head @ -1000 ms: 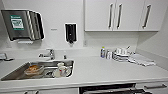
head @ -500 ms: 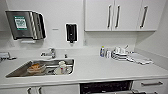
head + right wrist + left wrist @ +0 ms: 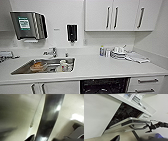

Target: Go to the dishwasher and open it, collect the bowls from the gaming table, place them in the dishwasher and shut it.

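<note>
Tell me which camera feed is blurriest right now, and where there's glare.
Right wrist view: heavily smeared, a dark bar handle with a bright glint. Left wrist view: clearer, the dishwasher door partly open, its interior dark. Head view: soft but evenly lit, reflections in the sink.

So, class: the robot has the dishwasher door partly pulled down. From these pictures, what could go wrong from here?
1. In the left wrist view the right hand sits at the handle of the half-open door; if it slips, the door could drop or swing back.
2. The dishwasher already looks full of racks, so space for bowls may be tight.
</note>
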{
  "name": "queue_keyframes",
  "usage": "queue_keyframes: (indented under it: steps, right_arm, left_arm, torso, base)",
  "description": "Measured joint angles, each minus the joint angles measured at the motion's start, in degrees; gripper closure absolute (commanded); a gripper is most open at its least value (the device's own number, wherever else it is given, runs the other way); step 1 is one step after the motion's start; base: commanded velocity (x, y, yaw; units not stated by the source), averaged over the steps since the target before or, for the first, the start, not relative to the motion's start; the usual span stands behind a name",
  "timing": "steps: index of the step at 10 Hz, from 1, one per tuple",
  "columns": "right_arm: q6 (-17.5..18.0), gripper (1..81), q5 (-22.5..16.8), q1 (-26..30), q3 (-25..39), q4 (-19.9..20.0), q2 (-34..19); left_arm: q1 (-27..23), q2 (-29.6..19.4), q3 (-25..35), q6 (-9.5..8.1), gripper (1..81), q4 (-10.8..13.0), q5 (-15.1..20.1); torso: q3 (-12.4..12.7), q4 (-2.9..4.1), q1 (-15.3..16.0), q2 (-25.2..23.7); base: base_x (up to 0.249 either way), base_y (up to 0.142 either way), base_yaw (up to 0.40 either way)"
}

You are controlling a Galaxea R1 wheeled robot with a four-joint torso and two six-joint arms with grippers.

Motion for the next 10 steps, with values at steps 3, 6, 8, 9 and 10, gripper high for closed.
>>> queue_keyframes:
  steps: [3, 6, 8, 9, 10]
  right_arm:
    - [0.0, 1.0, 2.21, -1.66, -2.21, -0.02, 1.79]
    - [0.18, 1.0, 6.25, -4.68, -5.05, -0.02, 4.83]
    - [0.46, 1.0, 6.94, -6.17, -5.79, -0.11, 5.68]
    - [0.13, 1.0, 8.29, -7.08, -6.51, -0.09, 6.18]
    - [-0.06, 1.0, 8.84, -7.85, -6.58, -0.07, 6.45]
  left_arm:
    - [0.05, 0.39, -0.02, 0.0, 1.0, 0.0, 0.04]
    - [0.05, 0.59, -0.06, 0.0, 1.0, 0.02, 0.06]
    - [0.0, 0.63, -0.61, 0.02, 1.0, 0.0, 0.01]
    - [0.05, 1.13, -0.74, 0.02, 1.0, 0.02, 0.09]
    - [0.02, 1.62, -0.8, 0.02, 1.0, 0.0, 0.5]
  torso:
    - [0.0, 0.0, 0.0, 0.0]
    - [0.0, 0.0, 0.0, 0.0]
    - [0.0, 0.0, 0.02, 0.0]
    - [0.0, 0.0, 0.0, 0.0]
    - [0.0, 0.0, 0.0, 0.0]
  base:
    - [-0.098, 0.0, 0.0]
    - [-0.1, 0.0, 0.0]
    - [-0.1, 0.0, 0.0]
    - [-0.1, 0.0, 0.0]
    - [-0.1, 0.0, 0.0]
